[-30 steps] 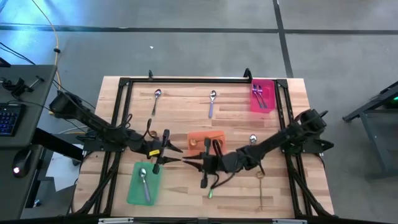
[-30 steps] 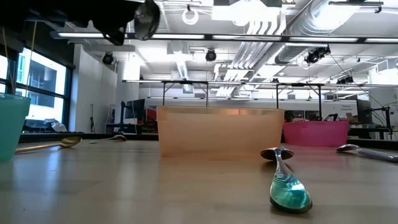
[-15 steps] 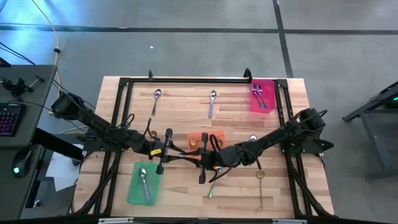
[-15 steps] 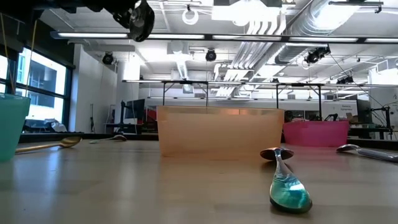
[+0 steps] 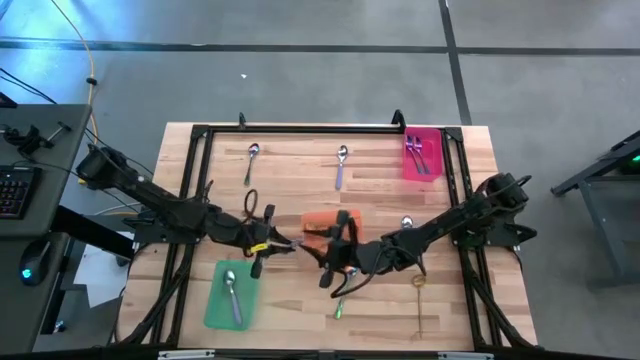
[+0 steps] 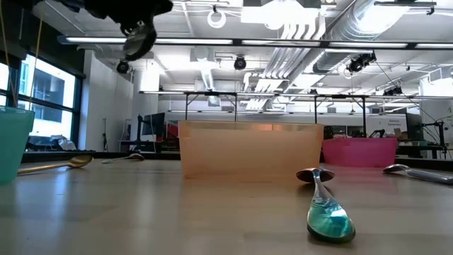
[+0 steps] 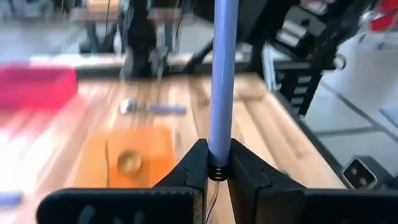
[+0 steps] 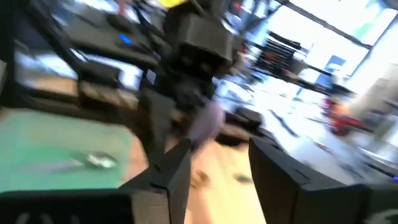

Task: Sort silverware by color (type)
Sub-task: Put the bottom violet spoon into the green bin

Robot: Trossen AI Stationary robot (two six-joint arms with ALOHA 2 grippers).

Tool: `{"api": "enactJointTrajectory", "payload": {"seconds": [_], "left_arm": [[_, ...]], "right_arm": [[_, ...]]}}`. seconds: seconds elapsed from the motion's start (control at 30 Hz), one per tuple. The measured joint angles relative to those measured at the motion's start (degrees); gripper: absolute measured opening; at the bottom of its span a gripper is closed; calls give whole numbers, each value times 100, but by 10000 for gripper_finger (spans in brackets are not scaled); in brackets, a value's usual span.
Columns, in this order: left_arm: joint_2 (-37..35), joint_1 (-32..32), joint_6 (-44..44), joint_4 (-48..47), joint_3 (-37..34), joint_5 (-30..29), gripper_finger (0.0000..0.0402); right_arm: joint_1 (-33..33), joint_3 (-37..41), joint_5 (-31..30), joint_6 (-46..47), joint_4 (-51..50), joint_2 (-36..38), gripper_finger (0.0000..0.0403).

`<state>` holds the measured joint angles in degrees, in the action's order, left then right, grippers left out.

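Now the wooden table (image 5: 300,170) is carrying three trays. No writing can be read anywhere. The green tray (image 5: 231,293) is lying near the front left and is holding one silver spoon (image 5: 232,291). The orange tray (image 5: 316,221) is sitting in the middle and is holding a gold piece (image 7: 129,162). The pink tray (image 5: 421,157) is standing at the far right corner with purple-handled pieces (image 5: 415,152) inside.

The left gripper (image 7: 211,163) is hovering just left of the orange tray, its fingers pressed on a purple handle (image 7: 222,74). The right gripper (image 8: 214,165) is facing it above the orange tray, fingers spread and holding nothing.

Loose on the table are lying a silver spoon (image 5: 251,160), a purple-handled spoon (image 5: 341,166), a gold spoon (image 5: 419,295) and a green spoon (image 6: 328,212).
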<state>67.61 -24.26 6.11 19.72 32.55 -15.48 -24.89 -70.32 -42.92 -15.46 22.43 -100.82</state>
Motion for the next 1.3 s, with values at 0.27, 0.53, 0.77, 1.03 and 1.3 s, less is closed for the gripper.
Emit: {"api": "enactJointTrajectory", "payload": {"seconds": [0.27,0.53,0.77,1.03,1.3], "left_arm": [[-197,-451,2656,-3788,1092,507,22],[-195,-1762,5788,-4904,1103,289,22],[-126,-2820,7952,-4948,750,-411,22],[368,-3466,9112,-5043,744,-763,22],[897,-3618,9710,-5302,744,-558,22]], "right_arm": [[222,0,-732,1007,-2453,313,65],[581,0,-461,1817,-3368,259,17],[580,0,-444,1521,-3328,257,5],[590,0,-441,1386,-3293,258,1],[589,0,-413,1343,-3222,259,0]]}}
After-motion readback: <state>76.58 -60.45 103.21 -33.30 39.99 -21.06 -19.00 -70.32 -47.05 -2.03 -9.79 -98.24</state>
